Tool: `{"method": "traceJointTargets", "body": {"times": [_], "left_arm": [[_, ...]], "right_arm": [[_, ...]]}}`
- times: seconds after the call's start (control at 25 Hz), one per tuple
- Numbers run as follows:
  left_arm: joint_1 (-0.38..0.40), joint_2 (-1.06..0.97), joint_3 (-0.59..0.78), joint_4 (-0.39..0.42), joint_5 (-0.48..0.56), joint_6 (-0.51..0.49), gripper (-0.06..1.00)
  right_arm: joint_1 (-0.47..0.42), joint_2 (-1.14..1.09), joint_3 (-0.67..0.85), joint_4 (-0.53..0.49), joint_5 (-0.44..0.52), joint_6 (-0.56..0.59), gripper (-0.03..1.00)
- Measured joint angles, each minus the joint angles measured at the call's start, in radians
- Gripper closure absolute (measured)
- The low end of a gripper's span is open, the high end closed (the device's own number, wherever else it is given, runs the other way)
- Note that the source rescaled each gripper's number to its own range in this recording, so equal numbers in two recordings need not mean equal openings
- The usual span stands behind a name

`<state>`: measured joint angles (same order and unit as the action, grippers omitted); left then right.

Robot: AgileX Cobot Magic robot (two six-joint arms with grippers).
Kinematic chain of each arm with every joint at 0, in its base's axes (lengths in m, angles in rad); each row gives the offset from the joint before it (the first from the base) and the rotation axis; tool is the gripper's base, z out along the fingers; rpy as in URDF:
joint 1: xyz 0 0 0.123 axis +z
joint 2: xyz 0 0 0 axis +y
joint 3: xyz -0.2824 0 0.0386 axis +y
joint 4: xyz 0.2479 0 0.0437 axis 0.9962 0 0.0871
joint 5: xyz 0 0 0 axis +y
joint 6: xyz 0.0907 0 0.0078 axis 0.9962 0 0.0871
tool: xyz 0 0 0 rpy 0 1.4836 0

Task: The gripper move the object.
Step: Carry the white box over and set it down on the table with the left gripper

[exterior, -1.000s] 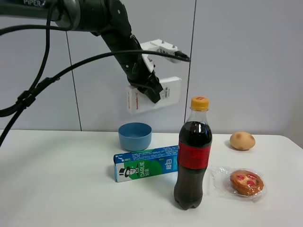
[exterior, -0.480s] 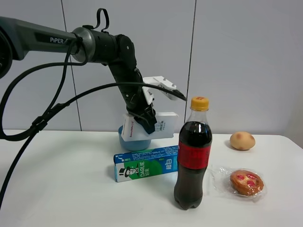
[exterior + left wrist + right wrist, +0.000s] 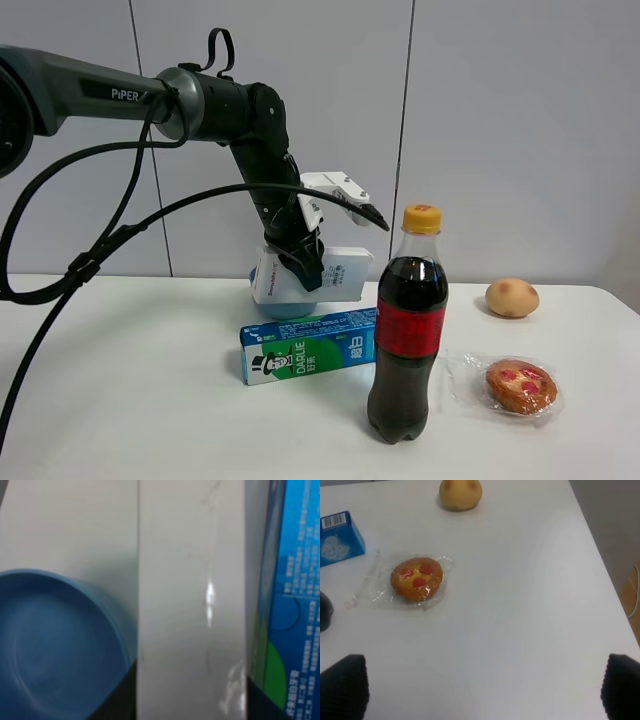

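Left arm (image 3: pixel 245 120) angled down, left end effector (image 3: pixel 307 268) clamped; right end effector (image 3: pixel 482 687) spread wide.

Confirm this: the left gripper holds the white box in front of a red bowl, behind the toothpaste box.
Wrong colour: the bowl is blue, as the left wrist view shows. The left gripper does hold the white box in front of it, behind the toothpaste box.

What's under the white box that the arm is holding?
The blue bowl and toothpaste box show on either side; directly beneath the white box is hidden.
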<state>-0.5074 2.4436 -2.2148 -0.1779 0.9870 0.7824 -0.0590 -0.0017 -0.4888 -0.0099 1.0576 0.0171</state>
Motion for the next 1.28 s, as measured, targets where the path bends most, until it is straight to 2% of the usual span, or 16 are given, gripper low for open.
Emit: {"method": "traceJointTargets", "body": {"times": [0.32,0.52,0.92,0.96,1.12,1.16,1.28], "left_arm": [[0.0,0.042,0.013,-0.003,-0.011,0.003,0.94],[0.0,0.054,0.014,-0.009,-0.057,0.001,0.94],[0.0,0.061,0.014,-0.022,-0.053,-0.002,0.93],[0.0,0.061,0.014,-0.023,-0.053,-0.004,0.9],[0.0,0.06,0.014,-0.027,-0.057,-0.012,0.54],[0.0,0.058,0.014,-0.028,-0.057,-0.012,0.48],[0.0,0.05,0.014,-0.029,-0.055,-0.013,0.41]], "right_arm": [[0.0,0.0,0.0,0.0,0.0,0.0,-0.03],[0.0,0.0,0.0,0.0,0.0,0.0,-0.03],[0.0,0.0,0.0,0.0,0.0,0.0,-0.03],[0.0,0.0,0.0,0.0,0.0,0.0,-0.03],[0.0,0.0,0.0,0.0,0.0,0.0,-0.03],[0.0,0.0,0.0,0.0,0.0,0.0,-0.03],[0.0,0.0,0.0,0.0,0.0,0.0,-0.03]]}}
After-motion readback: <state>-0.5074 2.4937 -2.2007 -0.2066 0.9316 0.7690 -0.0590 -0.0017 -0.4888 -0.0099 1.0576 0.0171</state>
